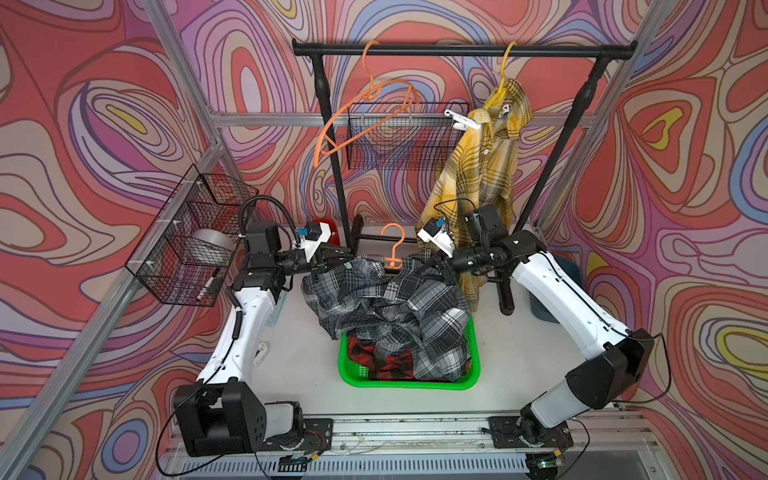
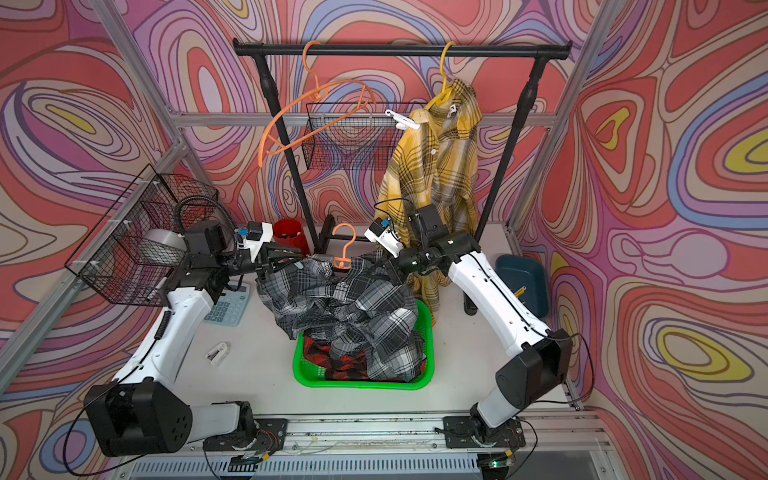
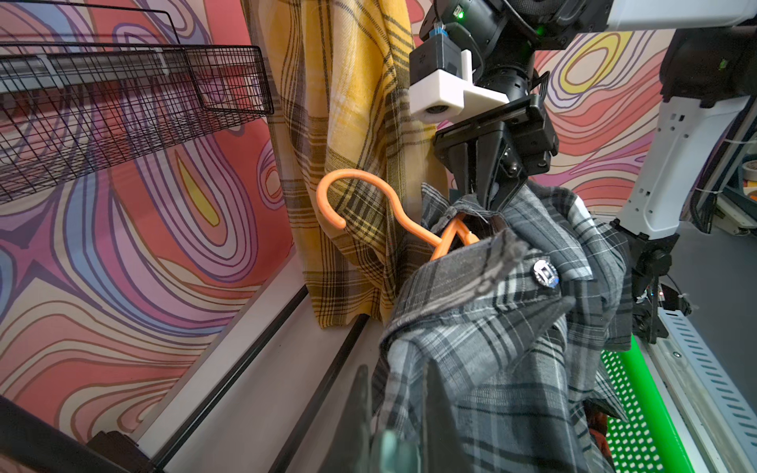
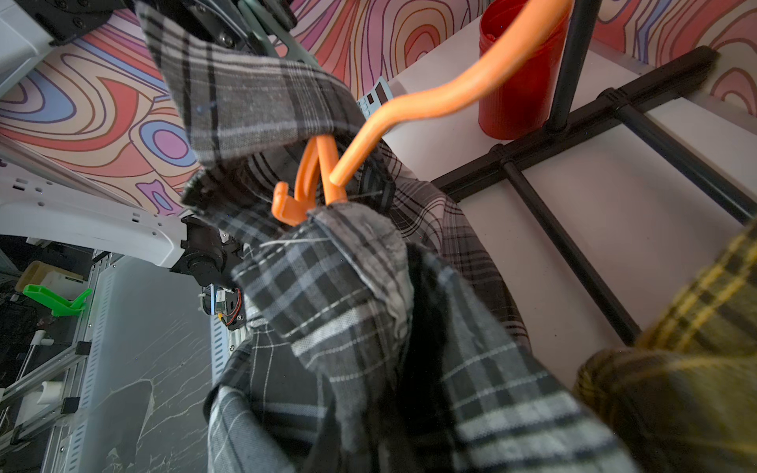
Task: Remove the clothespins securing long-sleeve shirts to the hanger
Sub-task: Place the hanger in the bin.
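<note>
Right now my left gripper (image 1: 345,260) is pressed together on what looks like a pale green clothespin (image 4: 266,39) at the left shoulder of the grey plaid shirt (image 1: 390,307). My right gripper (image 3: 493,200) pinches the opposite shoulder over the orange hanger (image 1: 392,262); I cannot tell whether a clip sits under that pinch.

The risk, as I judge it, is that I have caught cloth along with the clip's legs. Pulling would then drag the shirt instead of springing the clip open, and the hanger could twist out of my right hold. If that hold slips, shirt and hanger drop into the green basket (image 1: 409,384) directly below, onto the red-and-black shirt (image 1: 388,361).

With the basket as the dial's centre, a small white clip-like piece (image 2: 218,353) lies at nine o'clock, a calculator (image 2: 228,307) near ten and a red cup (image 2: 289,235) at eleven. The yellow plaid shirt (image 1: 486,166) hangs at one o'clock, just behind my right wrist, crowding any withdrawal that way. A white clothespin (image 1: 461,118) grips its shoulder. Farthest, about twelve, an empty orange hanger (image 1: 371,92) hangs on the black rail (image 1: 457,50).
</note>
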`<state>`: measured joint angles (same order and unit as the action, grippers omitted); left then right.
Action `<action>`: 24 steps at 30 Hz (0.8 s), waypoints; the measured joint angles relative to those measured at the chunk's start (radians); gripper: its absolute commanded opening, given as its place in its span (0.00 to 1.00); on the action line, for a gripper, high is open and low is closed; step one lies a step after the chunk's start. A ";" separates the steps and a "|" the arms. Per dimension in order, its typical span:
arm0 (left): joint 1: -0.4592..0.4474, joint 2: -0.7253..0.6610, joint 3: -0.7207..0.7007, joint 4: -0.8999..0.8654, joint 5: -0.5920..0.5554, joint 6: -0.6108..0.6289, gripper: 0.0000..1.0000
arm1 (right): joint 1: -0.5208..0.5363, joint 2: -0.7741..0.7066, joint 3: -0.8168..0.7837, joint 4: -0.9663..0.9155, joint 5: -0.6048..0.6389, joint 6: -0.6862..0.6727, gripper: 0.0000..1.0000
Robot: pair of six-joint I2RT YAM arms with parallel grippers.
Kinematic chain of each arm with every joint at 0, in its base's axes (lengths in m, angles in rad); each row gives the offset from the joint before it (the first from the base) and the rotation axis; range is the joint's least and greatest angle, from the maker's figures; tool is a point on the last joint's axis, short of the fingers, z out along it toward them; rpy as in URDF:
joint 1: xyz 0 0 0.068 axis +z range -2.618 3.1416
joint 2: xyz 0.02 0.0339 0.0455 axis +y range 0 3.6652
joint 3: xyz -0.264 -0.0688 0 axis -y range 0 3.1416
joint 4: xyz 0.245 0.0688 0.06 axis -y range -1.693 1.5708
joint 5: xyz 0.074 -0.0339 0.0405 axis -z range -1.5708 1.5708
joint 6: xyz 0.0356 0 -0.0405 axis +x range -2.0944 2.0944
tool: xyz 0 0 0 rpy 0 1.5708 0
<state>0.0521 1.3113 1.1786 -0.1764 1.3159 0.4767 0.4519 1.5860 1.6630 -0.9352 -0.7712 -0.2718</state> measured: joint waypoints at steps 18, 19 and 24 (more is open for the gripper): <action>0.001 -0.074 -0.137 0.883 -0.105 -0.722 0.00 | 0.065 -0.033 -0.301 0.138 0.125 0.120 0.00; -0.002 -0.074 -0.136 0.924 -0.122 -0.774 0.00 | 0.080 -0.051 -0.344 0.161 0.152 0.146 0.00; -0.086 -0.130 -0.159 0.880 -0.256 -0.844 0.00 | 0.138 -0.174 -0.492 0.242 0.308 0.267 0.29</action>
<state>-0.0338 1.1816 1.0195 0.7036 1.0599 -0.3672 0.5900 1.4120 1.1713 -0.6930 -0.4633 -0.0044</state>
